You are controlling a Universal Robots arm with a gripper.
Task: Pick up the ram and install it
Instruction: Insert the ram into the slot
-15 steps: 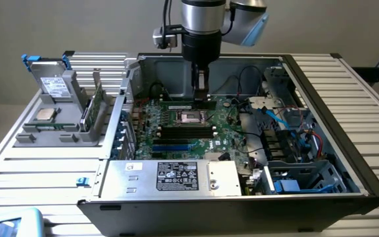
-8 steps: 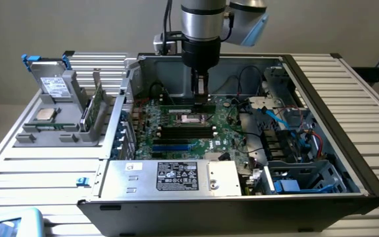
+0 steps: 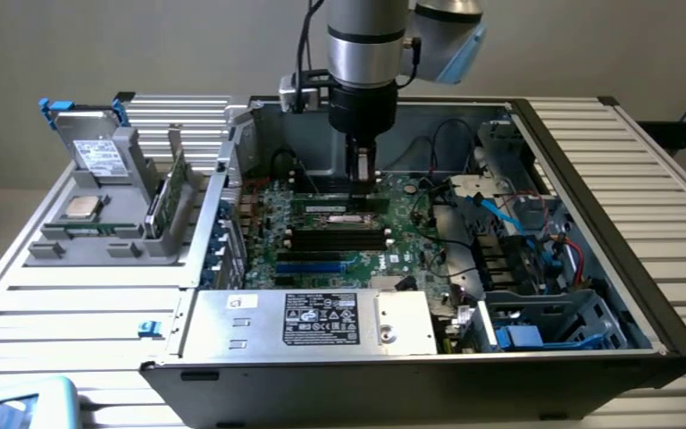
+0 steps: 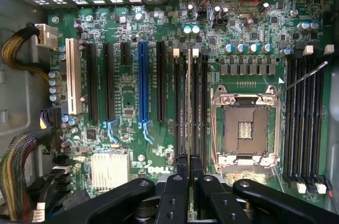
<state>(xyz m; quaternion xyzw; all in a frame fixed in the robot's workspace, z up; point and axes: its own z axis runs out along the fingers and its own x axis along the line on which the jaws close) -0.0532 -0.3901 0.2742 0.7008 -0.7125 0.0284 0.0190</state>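
Ram [image 4: 189,102] is pinched on edge between my fingers [image 4: 177,187], jaws closed nearly all the way on it; it lines up along the black memory slots [image 4: 204,102], just beside the processor socket [image 4: 244,128], on the green motherboard [image 4: 127,91] inside the open computer case [image 3: 581,161]; whether it is seated I cannot tell

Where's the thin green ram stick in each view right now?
Exterior view: thin green ram stick, under the black claw, across the green motherboard's middle.
Wrist view: edge-on pale strip gripped by the claw.
Shared landmark: square silver processor socket, right beside it.
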